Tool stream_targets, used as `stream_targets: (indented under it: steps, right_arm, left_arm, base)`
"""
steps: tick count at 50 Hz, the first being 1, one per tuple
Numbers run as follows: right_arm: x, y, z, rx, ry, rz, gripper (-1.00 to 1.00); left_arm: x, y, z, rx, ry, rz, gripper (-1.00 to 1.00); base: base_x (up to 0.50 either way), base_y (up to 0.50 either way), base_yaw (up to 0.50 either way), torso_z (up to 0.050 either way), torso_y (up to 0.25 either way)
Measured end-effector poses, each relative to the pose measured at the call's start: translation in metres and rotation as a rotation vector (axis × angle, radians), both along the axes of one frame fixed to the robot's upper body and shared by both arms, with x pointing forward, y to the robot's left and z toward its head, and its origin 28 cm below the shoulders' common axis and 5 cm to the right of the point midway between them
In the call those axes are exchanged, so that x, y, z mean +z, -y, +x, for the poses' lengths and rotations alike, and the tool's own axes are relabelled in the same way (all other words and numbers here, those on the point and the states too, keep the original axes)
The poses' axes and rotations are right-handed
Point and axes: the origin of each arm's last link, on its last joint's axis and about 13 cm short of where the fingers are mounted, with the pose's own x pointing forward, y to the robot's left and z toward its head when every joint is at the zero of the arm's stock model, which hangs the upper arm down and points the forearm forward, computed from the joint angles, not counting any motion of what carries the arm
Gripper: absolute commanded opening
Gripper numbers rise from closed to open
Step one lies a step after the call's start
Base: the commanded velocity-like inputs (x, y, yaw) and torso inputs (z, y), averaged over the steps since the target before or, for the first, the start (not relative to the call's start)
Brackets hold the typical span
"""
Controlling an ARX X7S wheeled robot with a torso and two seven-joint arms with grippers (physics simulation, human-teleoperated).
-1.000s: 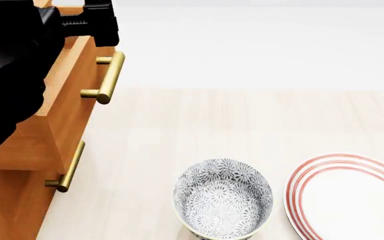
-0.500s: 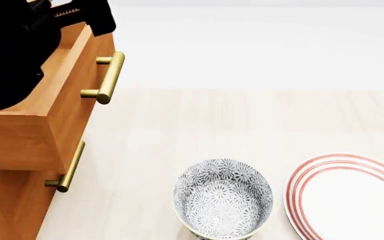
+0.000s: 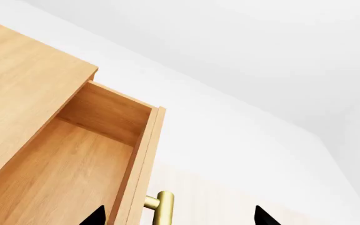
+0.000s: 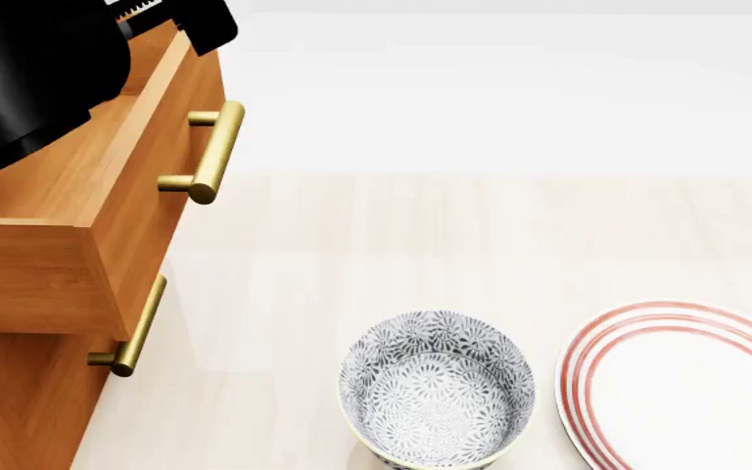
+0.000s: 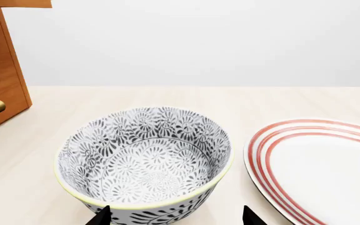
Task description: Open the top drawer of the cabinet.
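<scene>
The cabinet (image 4: 11, 392) stands at the left of the head view. Its top drawer (image 4: 141, 225) is pulled out, and the bare wooden inside (image 3: 73, 173) shows in the left wrist view. The drawer's brass bar handle (image 4: 207, 152) is free. My left gripper (image 3: 178, 219) is open and hovers above the drawer's front edge, touching nothing; its black arm (image 4: 36, 69) fills the upper left corner. My right gripper (image 5: 176, 218) is open and low, right in front of a patterned bowl (image 5: 146, 161), holding nothing. The right gripper is out of the head view.
The second drawer's handle (image 4: 132, 328) sits shut below the open drawer. A grey patterned bowl (image 4: 437, 397) and a white plate with red rings (image 4: 683, 382) lie on the pale wooden floor at the front right.
My left arm has risen and drawn back toward the upper left, uncovering the drawer's inside. The drawer, bowl and plate have not moved.
</scene>
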Motion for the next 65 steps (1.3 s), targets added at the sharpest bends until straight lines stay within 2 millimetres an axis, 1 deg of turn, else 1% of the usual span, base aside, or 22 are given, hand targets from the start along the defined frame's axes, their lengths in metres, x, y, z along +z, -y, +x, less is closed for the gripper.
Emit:
stream_targets:
  steps: [13, 20, 48, 65]
  right_arm:
    - [0.0, 0.0, 0.001, -0.003, -0.004, 0.002, 1.0]
    - [-0.001, 0.0, 0.001, -0.002, -0.008, 0.002, 1.0]
    - [-0.002, 0.0, 0.0, 0.002, -0.016, 0.003, 1.0]
    - [-0.003, 0.0, 0.0, 0.003, -0.019, 0.003, 1.0]
  left_arm:
    - [0.012, -0.005, 0.006, 0.038, -0.045, -0.081, 1.0]
    - [0.015, -0.008, 0.009, 0.063, -0.061, -0.111, 1.0]
    - [0.009, -0.013, 0.021, 0.11, -0.224, -0.274, 1.0]
    - [0.005, -0.015, 0.025, 0.133, -0.273, -0.301, 1.0]
  base:
    - [0.0, 0.0, 0.0, 0.0, 0.0]
    - [0.0, 0.0, 0.0, 0.0, 0.0]
    - [0.0, 0.0, 0.0, 0.0, 0.0]
    - [0.0, 0.0, 0.0, 0.0, 0.0]
